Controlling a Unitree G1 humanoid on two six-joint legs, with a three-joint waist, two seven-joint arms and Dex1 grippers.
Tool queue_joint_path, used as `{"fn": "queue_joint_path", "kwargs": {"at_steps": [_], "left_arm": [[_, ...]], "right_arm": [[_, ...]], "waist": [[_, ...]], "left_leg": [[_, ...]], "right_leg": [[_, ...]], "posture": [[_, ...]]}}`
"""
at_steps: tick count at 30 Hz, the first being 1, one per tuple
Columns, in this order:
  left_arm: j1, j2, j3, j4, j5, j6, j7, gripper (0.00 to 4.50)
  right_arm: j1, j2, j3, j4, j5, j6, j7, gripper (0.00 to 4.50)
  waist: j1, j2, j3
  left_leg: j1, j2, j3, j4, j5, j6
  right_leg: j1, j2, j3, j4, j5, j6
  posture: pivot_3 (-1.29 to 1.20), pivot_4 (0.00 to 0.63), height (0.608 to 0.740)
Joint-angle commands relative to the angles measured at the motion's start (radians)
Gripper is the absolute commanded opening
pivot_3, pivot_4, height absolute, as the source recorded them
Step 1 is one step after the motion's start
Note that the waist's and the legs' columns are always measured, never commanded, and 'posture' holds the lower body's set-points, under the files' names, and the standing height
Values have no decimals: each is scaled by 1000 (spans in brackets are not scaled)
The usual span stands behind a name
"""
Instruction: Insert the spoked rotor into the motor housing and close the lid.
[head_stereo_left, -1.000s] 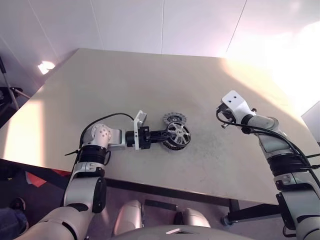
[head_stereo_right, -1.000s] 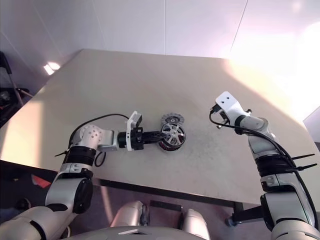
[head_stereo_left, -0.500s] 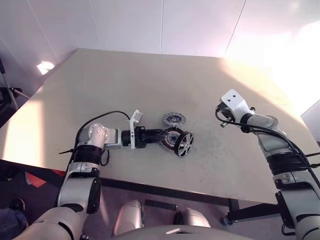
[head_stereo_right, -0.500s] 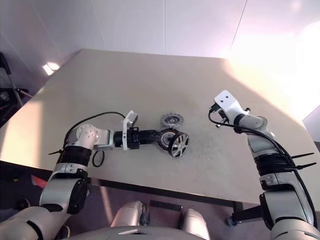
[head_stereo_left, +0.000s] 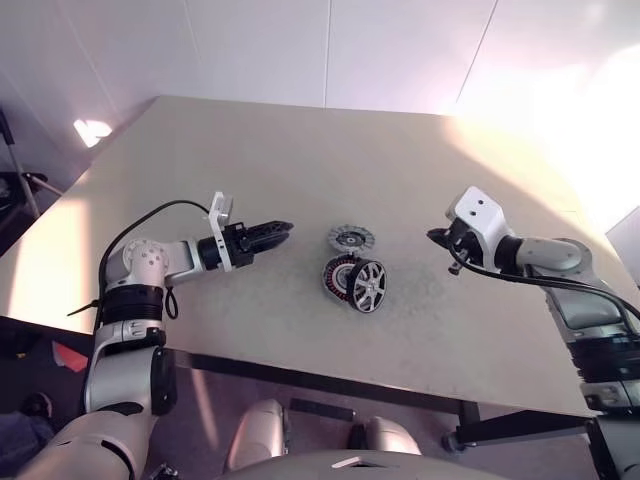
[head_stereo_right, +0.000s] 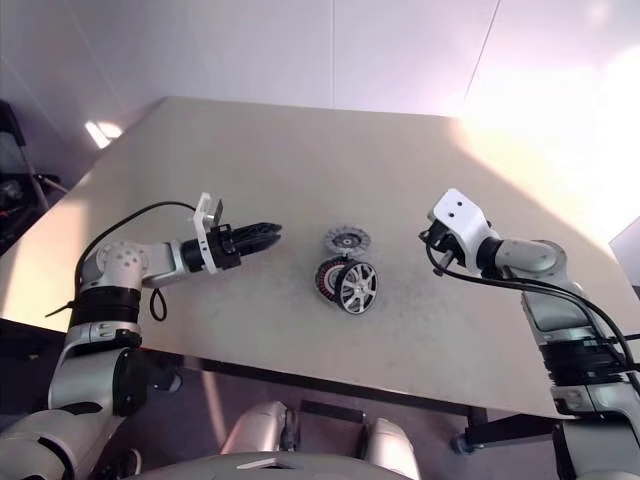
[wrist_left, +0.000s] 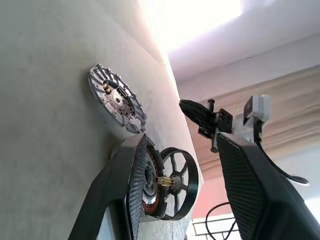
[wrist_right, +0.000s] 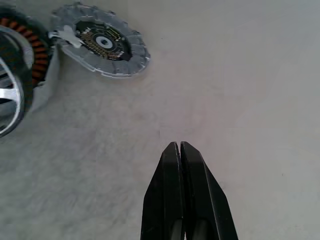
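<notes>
- Rotor (head_stereo_left: 369, 286) let go: tipped up on its rim now, leaning against the housing (head_stereo_left: 340, 279), hub still pointing into the windings but not seated.
- Half a second back, same tipped pose with the left hand (head_stereo_left: 283, 229) right beside it; a second back, lying flat over the housing in that hand's grip.
- Left hand now drawn well away to the left, fingers apart, grasping nothing.
- Right hand (head_stereo_right: 429, 240) pulled in a little closer to the parts, fingers clenched together, empty, hovering over bare bench to the right.
- Lid (head_stereo_left: 350, 238) lying flat just behind the housing, untouched, ribbed face up with dark centre showing.
- Looks like a failed insertion: housing itself still sitting flat, so only the rotor probably needs laying flat again before another try; lid step not yet begun.
- Risk, by the look of it: rotor free to roll off on its rim if nudged.
- Bench (head_stereo_left: 250, 150): plain beige top, matt, faintly speckled, carrying just these three parts; strong glare washing over the far right corner.
- Room: white panelled walls behind, dark floor and some clutter off the left edge.
</notes>
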Motion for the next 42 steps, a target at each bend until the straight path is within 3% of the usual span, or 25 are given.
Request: {"fn": "queue_joint_path", "kwargs": {"at_steps": [1, 6, 11, 14, 18, 30, 33, 37, 42], "left_arm": [[15, -12, 29, -63, -31, -10, 24, 2345], [31, -41, 30, -84, -29, -31, 55, 2345], [32, -50, 39, -85, -24, -63, 77, 2345], [36, -41, 45, -81, -25, -77, 82, 2374], [42, -22, 54, -77, -24, -86, 84, 2374], [37, -14, 46, -50, -14, -128, 90, 2374], [40, -12, 45, -49, -13, -137, 92, 2374], [40, -10, 49, -47, -14, -146, 96, 2374], [47, -11, 49, -51, -15, -151, 101, 2374]], "right_arm": [[8, -30, -18, -92, 33, -2, 47, 0], [-24, -11, 49, -99, 5, -16, 67, 0], [-53, 9, 102, -83, -6, -17, 88, 0], [-69, 15, 116, -77, -4, -22, 91, 586], [-83, 38, 136, -100, 0, -32, 96, 1879], [-105, 98, 202, -89, -23, -32, 106, 1879], [-114, 104, 207, -74, -24, -32, 110, 1308], [-127, 112, 213, -58, -30, -37, 113, 25], [-143, 103, 205, -72, -25, -38, 135, 25]], "waist": [[-2, 0, 0], [0, 0, 0], [-1, 0, 0], [-1, 0, 0], [-1, 0, 0], [0, 0, 0], [0, 0, 0], [-1, 0, 0], [-1, 0, 0]], "left_leg": [[1, 0, 0, 0, 0, -1], [11, 0, 0, 0, 0, -6], [9, 0, 0, -1, -1, -5], [6, 0, 0, -1, 1, -2], [3, 0, 0, -1, 1, -1], [3, 0, 0, 0, 1, -2], [3, 0, 0, -1, 1, -2], [3, 0, 0, 0, 1, -3], [3, 0, 0, 0, 1, -3]], "right_leg": [[1, 0, 0, 0, 0, 0], [9, 0, 0, 0, 0, 1], [8, 0, 0, 0, 0, 0], [5, 0, 0, 0, 0, 0], [2, 0, 0, 0, 0, 0], [2, 0, 0, 1, 0, 0], [2, 0, 0, 1, 0, 0], [2, 0, 0, 1, 0, 0], [2, 0, 0, 2, 0, 0]], "posture": [[0, 0, 740], [0, 0, 740], [0, 0, 740], [0, 0, 740], [0, 0, 740], [0, 0, 740], [0, 0, 740], [0, 0, 740], [0, 0, 740]]}}
